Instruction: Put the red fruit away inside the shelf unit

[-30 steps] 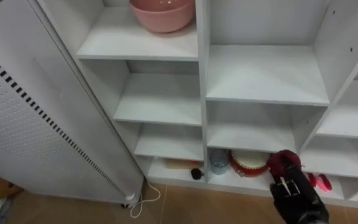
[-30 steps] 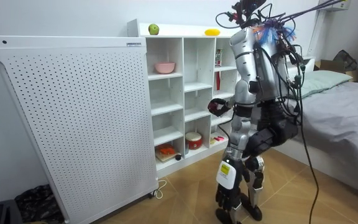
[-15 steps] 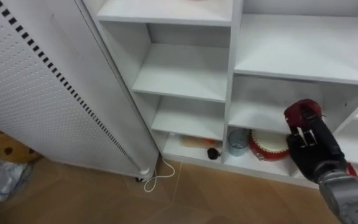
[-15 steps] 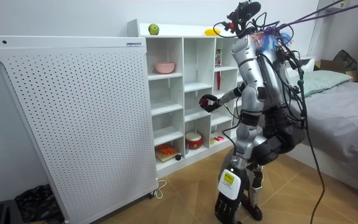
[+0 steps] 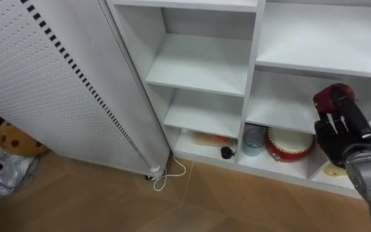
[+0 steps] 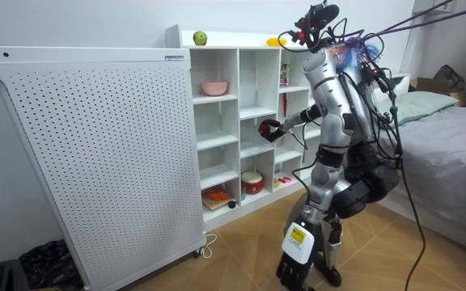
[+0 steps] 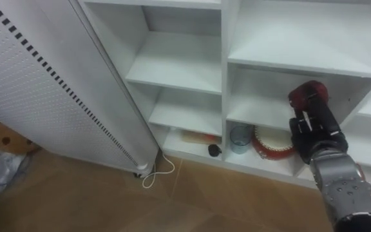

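Left eye view: the dark red fruit hangs just inside the closet, above a shelf. Released now, it would likely drop onto that shelf.

Room view: the robot stands facing the closet's middle column, one arm stretched toward it.

Right eye view: the right hand has its fingers clenched round the fruit.

White closet, open cubbies. Bottom row, below the right hand: round red tin just down-left of it, bluish cup next over, then a small dark ball & a flat orange item further left. Yellow bit directly under the hand. Wood floor in front, w/ a white cord looped well left.
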